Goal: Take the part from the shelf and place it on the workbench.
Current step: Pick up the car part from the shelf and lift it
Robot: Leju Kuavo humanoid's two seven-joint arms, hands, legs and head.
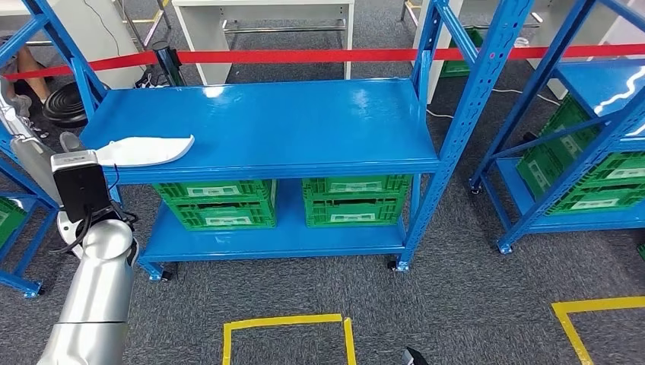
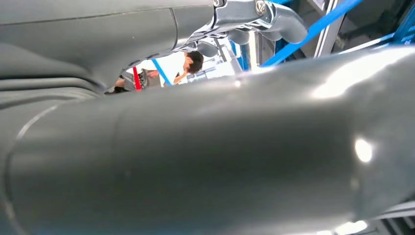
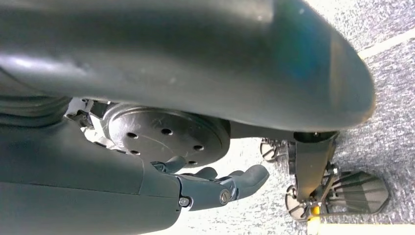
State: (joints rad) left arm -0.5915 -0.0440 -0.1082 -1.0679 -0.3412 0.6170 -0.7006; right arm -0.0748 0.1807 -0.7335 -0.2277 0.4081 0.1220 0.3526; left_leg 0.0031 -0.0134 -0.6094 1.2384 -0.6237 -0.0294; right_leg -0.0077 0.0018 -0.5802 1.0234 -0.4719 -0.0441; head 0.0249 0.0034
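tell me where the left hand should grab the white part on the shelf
Judging by its pose, grip the white part at its thick end nearest the left hand, coming from the shelf front corner. It lies flat, tapering to a thin curved tip farther along.

We count one white part, four crates under the near shelf, and two yellow floor squares.

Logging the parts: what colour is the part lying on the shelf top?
White part on the blue shelf; clearest in the head view.
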